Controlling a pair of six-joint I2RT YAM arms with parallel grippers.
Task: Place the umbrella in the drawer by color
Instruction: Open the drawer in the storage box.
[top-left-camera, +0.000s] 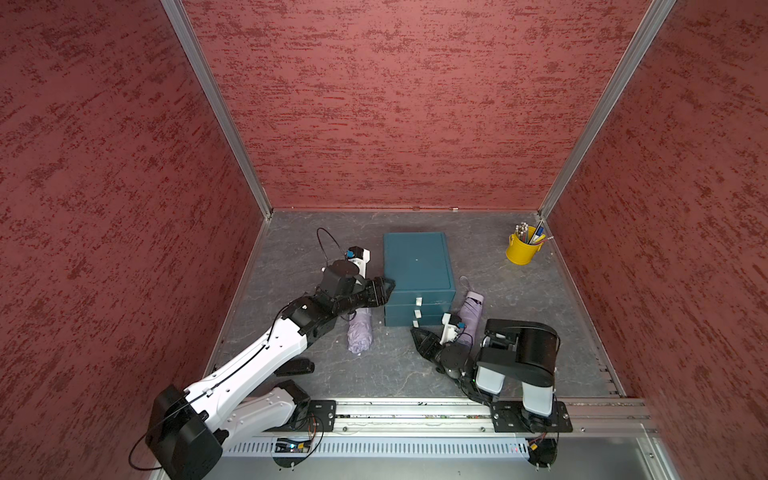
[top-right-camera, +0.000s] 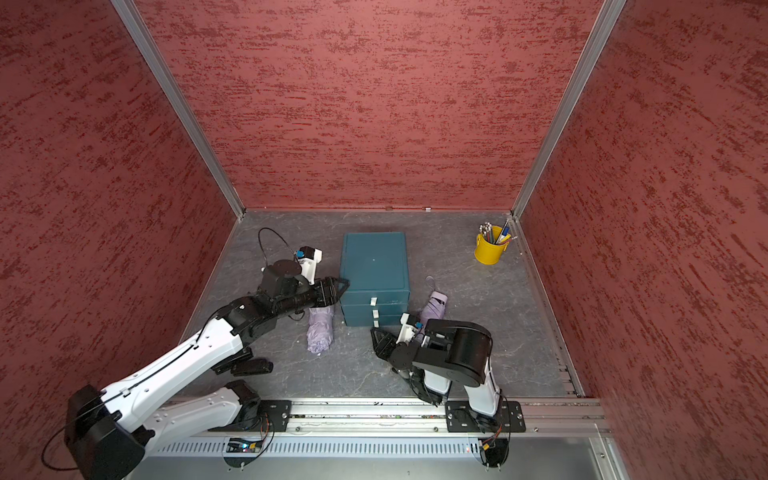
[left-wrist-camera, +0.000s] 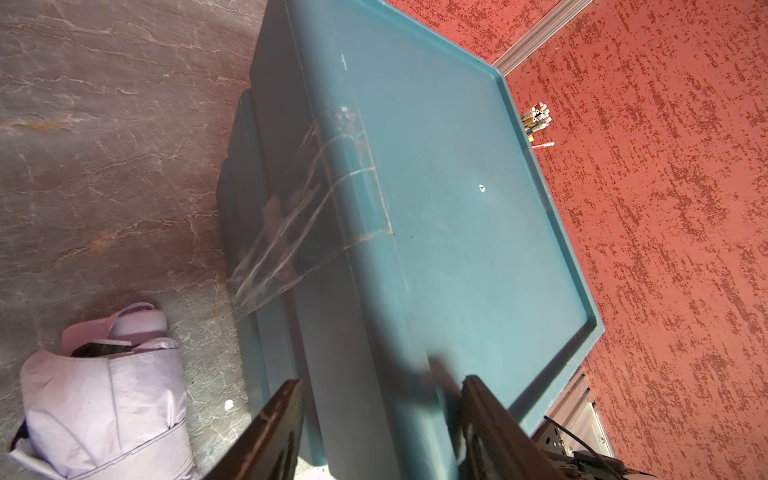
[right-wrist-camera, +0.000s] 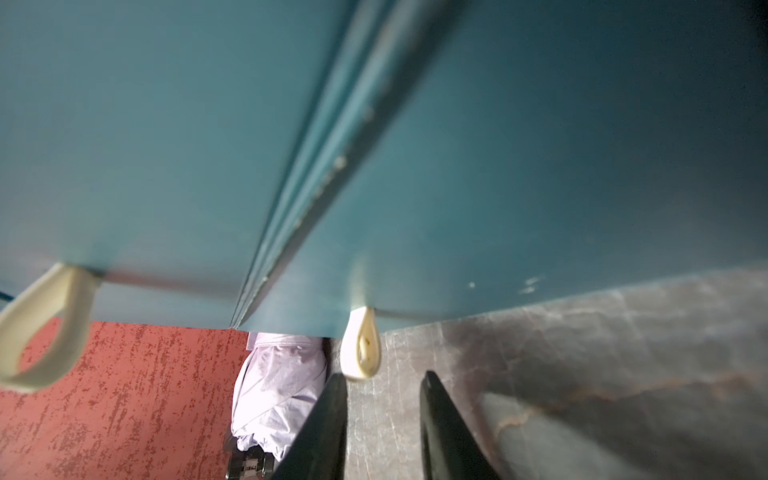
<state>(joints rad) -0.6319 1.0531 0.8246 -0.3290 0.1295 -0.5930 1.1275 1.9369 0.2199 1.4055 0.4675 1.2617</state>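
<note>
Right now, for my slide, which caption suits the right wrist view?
Open fingers close to the bottom drawer's cream loop handle on the teal cabinet, lilac umbrella beyond.

**Chest (top-left-camera: 417, 266) in the middle**

I see the left umbrella (top-left-camera: 360, 332) just beside its left side, the right umbrella (top-left-camera: 472, 306) beside its right, the cup (top-left-camera: 521, 250) well behind on the right. My right gripper (top-left-camera: 416, 331) sits before the drawers (top-left-camera: 419, 309).

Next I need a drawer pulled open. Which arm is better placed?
Right, I'd say. The right gripper sits with jaws apart just in front of the bottom drawer's white loop handle. The left gripper is at the top corner of the teal drawer unit, away from the handles.
</note>
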